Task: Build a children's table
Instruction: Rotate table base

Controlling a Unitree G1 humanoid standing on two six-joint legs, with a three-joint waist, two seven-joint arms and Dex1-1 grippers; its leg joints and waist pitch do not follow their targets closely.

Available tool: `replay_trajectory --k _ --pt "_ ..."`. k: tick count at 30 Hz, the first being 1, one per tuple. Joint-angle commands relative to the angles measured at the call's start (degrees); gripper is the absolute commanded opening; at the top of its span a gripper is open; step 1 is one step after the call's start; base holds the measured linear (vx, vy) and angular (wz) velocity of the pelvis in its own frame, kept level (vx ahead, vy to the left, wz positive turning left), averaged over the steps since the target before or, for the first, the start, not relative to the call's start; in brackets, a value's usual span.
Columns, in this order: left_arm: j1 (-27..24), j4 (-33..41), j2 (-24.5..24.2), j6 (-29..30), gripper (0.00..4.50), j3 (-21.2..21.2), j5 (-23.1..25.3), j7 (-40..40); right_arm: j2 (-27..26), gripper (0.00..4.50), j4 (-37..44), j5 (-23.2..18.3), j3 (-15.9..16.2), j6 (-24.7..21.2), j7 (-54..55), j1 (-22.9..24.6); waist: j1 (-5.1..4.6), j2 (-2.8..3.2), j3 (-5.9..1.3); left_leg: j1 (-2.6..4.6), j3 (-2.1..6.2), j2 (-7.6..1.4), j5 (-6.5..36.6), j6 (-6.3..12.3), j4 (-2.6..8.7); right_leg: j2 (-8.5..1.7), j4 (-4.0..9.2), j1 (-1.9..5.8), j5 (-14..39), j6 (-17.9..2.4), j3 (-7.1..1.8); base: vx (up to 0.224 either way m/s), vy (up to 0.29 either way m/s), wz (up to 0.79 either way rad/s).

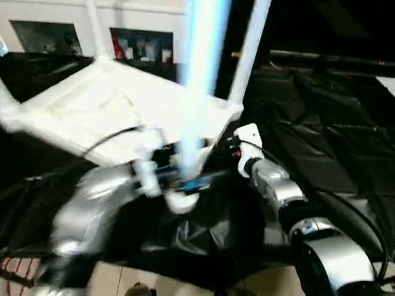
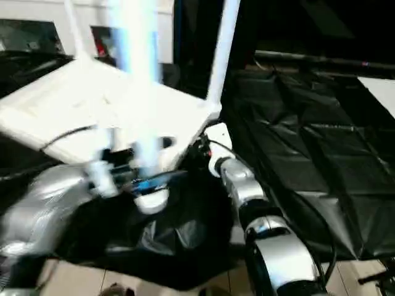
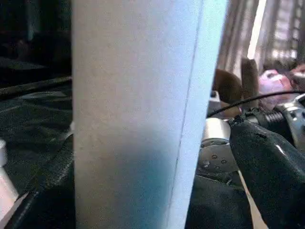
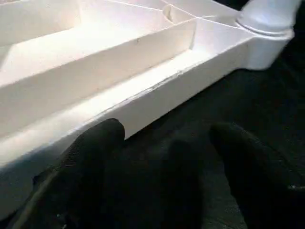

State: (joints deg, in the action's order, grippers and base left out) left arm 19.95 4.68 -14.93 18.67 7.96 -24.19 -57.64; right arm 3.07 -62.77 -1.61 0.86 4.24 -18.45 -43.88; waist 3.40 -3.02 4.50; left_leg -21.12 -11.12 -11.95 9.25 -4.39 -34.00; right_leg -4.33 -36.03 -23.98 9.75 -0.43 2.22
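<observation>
The children's table top (image 1: 92, 108) lies upside down on black cloth, its ribbed underside (image 4: 95, 43) facing up. A white leg (image 1: 250, 49) stands in the right corner socket (image 4: 267, 19). Another leg (image 1: 94, 28) rises at the far corner, and a third leg (image 1: 5, 102) leans out at the left edge. My left gripper (image 1: 176, 179) is closed around a further white leg (image 1: 200, 74) and holds it upright, with its lower end (image 1: 179, 200) in front of the top's near rim. My right gripper (image 4: 167, 162) stands open beside the near rim, with nothing between its fingers (image 4: 90, 157).
Black cloth (image 1: 321, 142) covers the work surface and drops off at the front to a tiled floor (image 1: 123, 280). A white cabinet with glass doors (image 1: 142, 43) stands behind. Red cables (image 1: 15, 268) lie at the lower left.
</observation>
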Motion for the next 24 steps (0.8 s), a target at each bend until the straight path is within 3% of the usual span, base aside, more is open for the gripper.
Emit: replay_trajectory --k 1,4,5,6,8,10,14,15,16,22,24 --pt "2.1 -1.8 1.8 -1.1 4.45 3.6 1.5 0.2 -1.1 3.64 -0.5 0.3 0.8 0.8 -0.7 -1.3 0.16 0.9 -4.8 0.62 0.33 -0.61 15.8 -1.34 3.82 -2.49 4.04 2.92 11.5 -11.0 -1.95 0.0 0.0 0.0" --pt "6.8 -7.4 5.3 -3.6 4.45 5.4 3.3 0.9 -1.3 3.64 -1.1 0.3 0.2 1.4 -1.0 -1.5 0.29 0.79 -4.92 0.66 0.32 -0.6 15.0 -0.94 3.68 -2.6 4.0 3.0 10.7 -11.3 -1.93 0.0 0.0 0.0" --pt "8.1 -9.2 6.3 -4.4 4.45 5.7 4.0 1.1 -1.3 3.64 -1.3 0.2 0.1 1.6 -1.2 -1.6 0.41 1.52 -5.01 0.7 0.4 -0.58 14.7 -0.93 3.63 -2.63 3.86 3.09 9.9 -11.5 -1.92 0.0 0.0 0.0" --pt "8.8 -10.2 6.9 -4.9 4.45 5.9 4.5 1.3 -1.3 3.64 -1.3 0.2 0.1 1.7 -1.3 -1.5 0.26 1.06 -5.04 0.59 0.31 -0.59 14.3 -0.65 3.58 -2.56 3.87 3.18 8.5 -11.9 -1.91 0.0 0.0 0.0" --pt "10.7 -13.3 8.8 -6.7 4.45 6.6 5.9 2.2 -1.2 3.64 -1.5 0.4 0.1 1.9 -1.6 -1.3 0.27 1.21 -5.1 0.47 0.39 -0.57 13.6 -0.19 3.55 -2.56 3.79 3.39 7.0 -12.5 -1.84 0.0 0.0 0.0" --pt "11.9 -16.1 10.0 -8.7 4.45 7.2 7.9 3.9 -1.2 3.64 -1.8 0.5 0.0 2.2 -1.5 -1.1 0.19 0.98 -5.15 0.39 0.36 -0.57 13.4 0.4 3.47 -2.62 3.73 3.53 6.2 -13.2 -1.81 0.0 0.0 0.0" --pt "12.9 -19.7 11.1 -11.4 4.45 7.6 10.5 6.6 -1.3 3.64 -2.0 0.1 -0.6 2.3 -1.6 -1.0 0.18 1.15 -5.11 0.51 0.44 -0.66 14.6 0.62 3.51 -2.67 4.0 3.54 7.8 -13.4 -1.73 0.0 0.0 0.0" --pt "13.1 -20.4 11.3 -11.5 4.45 7.5 10.7 6.8 -1.2 3.64 -2.0 0.1 -0.6 2.3 -1.7 -1.0 0.27 1.68 -5.08 0.57 0.52 -0.67 14.9 0.47 3.52 -2.74 3.97 3.46 8.2 -13.7 -1.73 0.0 0.0 0.0" --pt "13.3 -21.3 11.5 -12.1 4.45 7.5 11.2 7.1 -1.1 3.64 -2.1 0.2 -0.7 2.5 -1.8 -1.1 0.19 1.51 -5.09 0.66 0.44 -0.72 15.1 0.46 3.52 -2.64 4.09 3.36 8.2 -13.8 -1.71 0.0 0.0 0.0" --pt "12.7 -23.9 9.0 -14.8 4.45 6.5 13.6 7.6 1.4 3.64 -1.3 0.0 -1.6 3.4 -3.1 -1.4 0.36 1.8 -5.22 0.52 0.53 -0.69 14.8 0.95 3.46 -2.67 3.94 3.63 7.0 -14.5 -1.67 0.0 0.0 0.0" --pt "11.6 -24.8 4.1 -15.7 4.45 7.5 15.3 4.0 4.0 3.64 0.0 -0.3 -1.6 2.9 -7.0 -1.1 0.32 1.95 -5.18 0.51 0.54 -0.62 15.0 1.55 3.42 -2.63 3.95 3.59 7.2 -14.5 -1.63 0.0 0.0 0.0"
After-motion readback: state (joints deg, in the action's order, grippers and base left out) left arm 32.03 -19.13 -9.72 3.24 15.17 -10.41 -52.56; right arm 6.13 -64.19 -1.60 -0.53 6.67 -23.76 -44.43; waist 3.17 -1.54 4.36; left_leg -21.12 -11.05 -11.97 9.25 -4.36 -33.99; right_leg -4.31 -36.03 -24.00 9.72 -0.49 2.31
